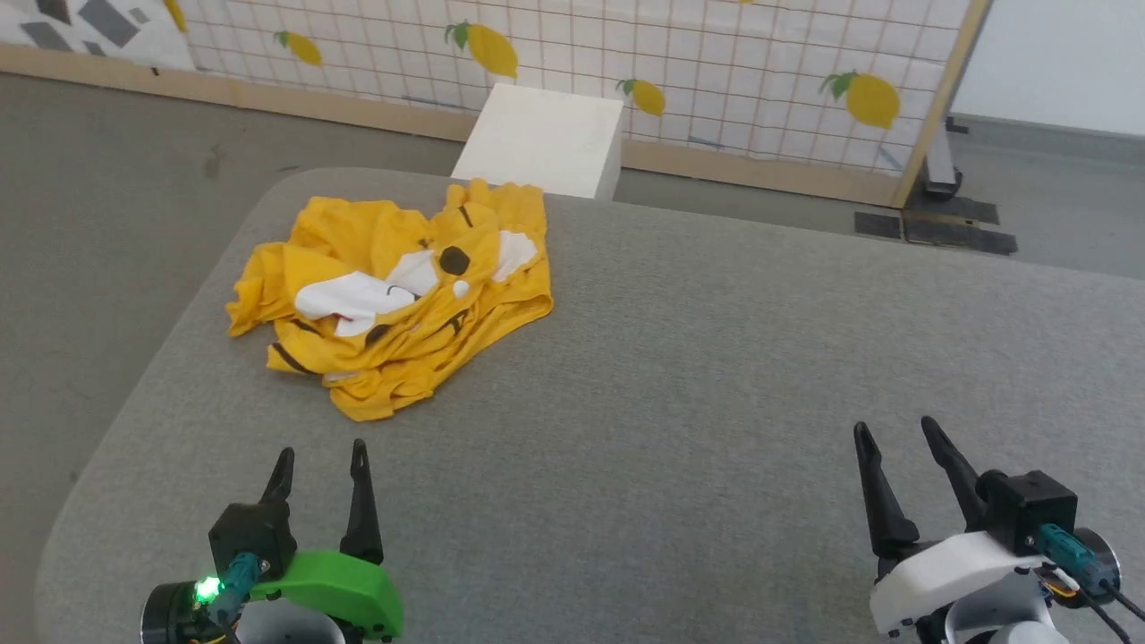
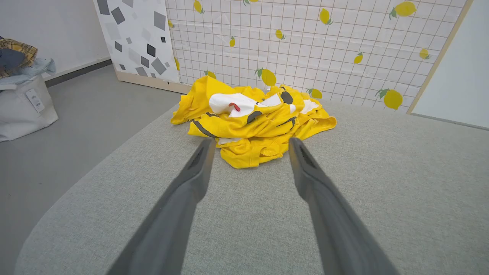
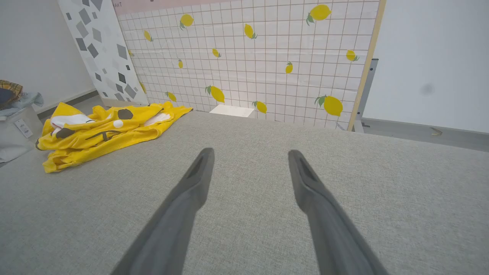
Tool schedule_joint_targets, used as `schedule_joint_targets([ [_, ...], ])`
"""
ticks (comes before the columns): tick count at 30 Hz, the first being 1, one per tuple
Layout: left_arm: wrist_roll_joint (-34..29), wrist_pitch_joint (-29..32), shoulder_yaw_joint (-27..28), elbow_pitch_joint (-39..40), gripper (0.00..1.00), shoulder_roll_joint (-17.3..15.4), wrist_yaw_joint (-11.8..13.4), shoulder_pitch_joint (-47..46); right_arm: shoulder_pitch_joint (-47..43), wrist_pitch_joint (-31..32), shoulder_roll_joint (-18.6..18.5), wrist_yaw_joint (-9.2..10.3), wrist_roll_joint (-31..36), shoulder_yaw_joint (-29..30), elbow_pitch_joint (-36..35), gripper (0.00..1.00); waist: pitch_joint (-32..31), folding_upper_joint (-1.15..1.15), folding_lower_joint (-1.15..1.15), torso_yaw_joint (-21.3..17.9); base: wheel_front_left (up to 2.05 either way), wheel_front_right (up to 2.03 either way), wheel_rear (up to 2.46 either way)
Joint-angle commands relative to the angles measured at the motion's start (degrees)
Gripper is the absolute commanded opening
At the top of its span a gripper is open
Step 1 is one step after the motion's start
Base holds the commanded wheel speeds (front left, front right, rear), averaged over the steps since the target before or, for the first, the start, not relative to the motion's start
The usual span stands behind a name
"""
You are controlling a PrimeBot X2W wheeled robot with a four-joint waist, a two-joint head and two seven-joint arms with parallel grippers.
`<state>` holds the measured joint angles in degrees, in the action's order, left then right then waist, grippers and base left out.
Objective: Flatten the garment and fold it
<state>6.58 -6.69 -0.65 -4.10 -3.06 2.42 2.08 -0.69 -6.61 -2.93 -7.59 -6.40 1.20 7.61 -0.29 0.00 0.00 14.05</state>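
The garment [image 1: 394,295], a bright yellow T-shirt with white patches and black dots and stripes, lies crumpled in a heap at the far left of the grey table [image 1: 680,376]. My left gripper [image 1: 322,456] is open near the front left edge, a short way in front of the heap. In the left wrist view the garment [image 2: 252,114] sits just beyond the parted fingertips of the left gripper [image 2: 250,143]. My right gripper [image 1: 894,431] is open at the front right, far from the shirt. In the right wrist view the garment [image 3: 103,128] lies off to the left of the right gripper [image 3: 250,152].
A white box [image 1: 541,139] stands on the floor behind the table's far edge. A lemon-print grid screen [image 1: 716,80] runs along the back. A white laundry bag with clothes [image 2: 23,99] sits on the floor to the left.
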Motion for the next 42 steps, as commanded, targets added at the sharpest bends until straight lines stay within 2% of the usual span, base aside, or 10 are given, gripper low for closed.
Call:
schedule_joint_targets([
  [1,0.7,-0.6,0.1,-0.3,1.0,0.1,0.4,0.7,-0.9,-0.6,0.0,0.05,-0.6,0.0,0.5,1.0,-0.2,0.0,0.0,1.3,0.0,0.0,0.0],
  [15,1.7,-2.2,0.2,-0.9,1.0,0.1,1.1,1.6,-1.4,-2.3,0.0,0.06,-1.6,-0.3,2.7,1.0,-0.7,0.0,0.0,5.7,0.0,0.0,0.0],
  [42,5.2,-5.6,0.0,-2.3,1.0,0.1,2.7,2.2,-1.8,-5.7,0.0,0.08,-3.6,0.0,7.1,1.0,0.4,0.0,0.0,11.3,0.0,0.0,0.0],
])
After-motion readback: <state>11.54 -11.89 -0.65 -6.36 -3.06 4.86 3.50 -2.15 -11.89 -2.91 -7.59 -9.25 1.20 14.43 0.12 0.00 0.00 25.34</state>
